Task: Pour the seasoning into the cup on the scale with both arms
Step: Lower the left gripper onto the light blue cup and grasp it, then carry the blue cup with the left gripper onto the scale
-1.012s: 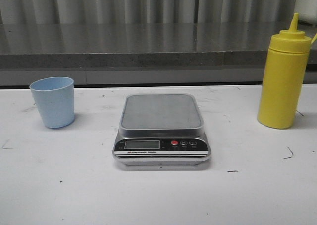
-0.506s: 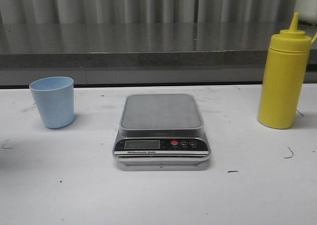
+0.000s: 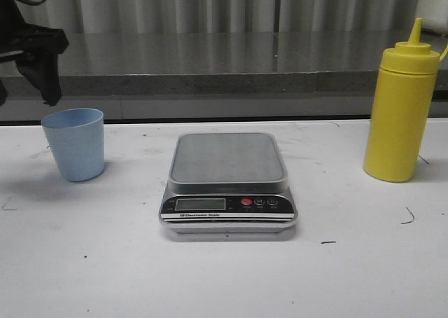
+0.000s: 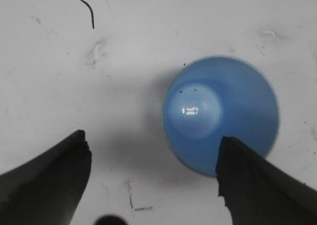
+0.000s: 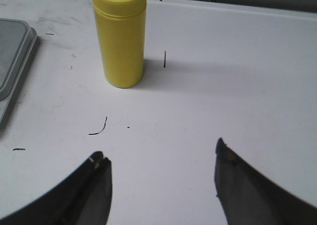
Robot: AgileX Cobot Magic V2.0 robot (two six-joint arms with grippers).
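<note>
The light blue cup (image 3: 73,144) stands upright and empty on the white table at the left, off the scale. The silver scale (image 3: 228,181) sits in the middle with its platform bare. The yellow seasoning bottle (image 3: 401,115) stands upright at the right. My left gripper (image 3: 28,87) hangs open above and just left of the cup. In the left wrist view the open gripper (image 4: 153,138) looks down on the cup (image 4: 220,116), and one finger overlaps its rim. My right gripper (image 5: 159,153) is open and empty, well short of the bottle (image 5: 120,36).
A grey ledge (image 3: 224,83) runs along the back edge of the table. The scale's corner (image 5: 12,61) shows in the right wrist view beside the bottle. Small dark marks dot the white table (image 3: 364,262).
My left gripper has come into the front view at the top left, above the cup. Cup, scale and bottle have not moved.
</note>
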